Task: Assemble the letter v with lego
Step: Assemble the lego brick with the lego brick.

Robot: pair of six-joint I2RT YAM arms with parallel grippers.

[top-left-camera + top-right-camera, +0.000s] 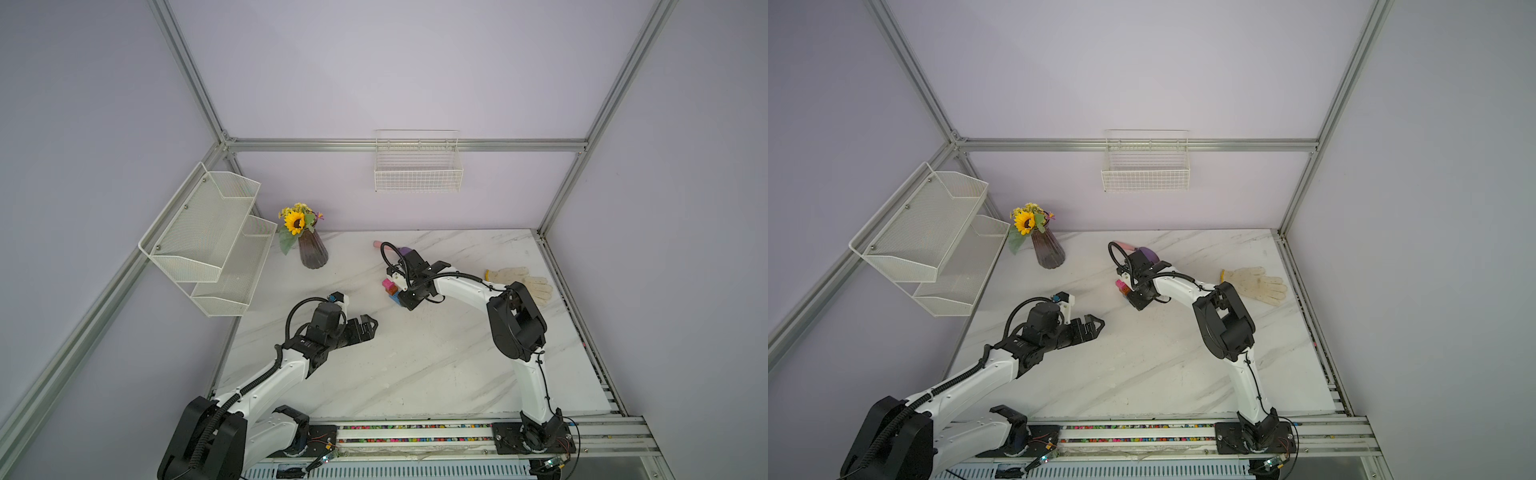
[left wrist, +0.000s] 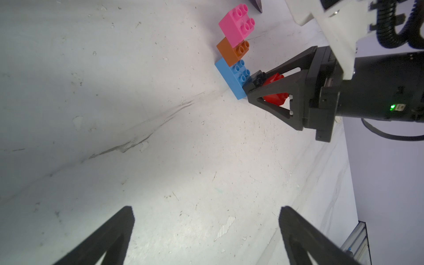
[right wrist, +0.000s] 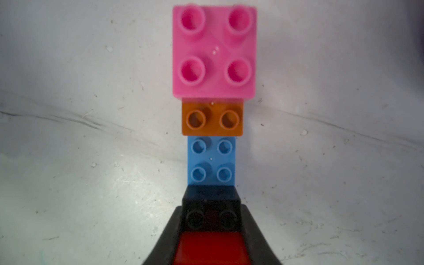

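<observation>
The right gripper (image 3: 212,214) is clenched on the red brick (image 3: 211,249), which sits between its fingers (image 3: 168,231). The black brick (image 3: 211,197) sits at the very tips, partly between them. Beyond the tips the blue brick (image 3: 211,160), orange brick (image 3: 212,119) and pink brick (image 3: 214,51) run on in joined steps on the table (image 1: 415,365). The left gripper (image 2: 206,210) is spread wide with nothing between its fingers, and the bricks lie well ahead of its tips.
</observation>
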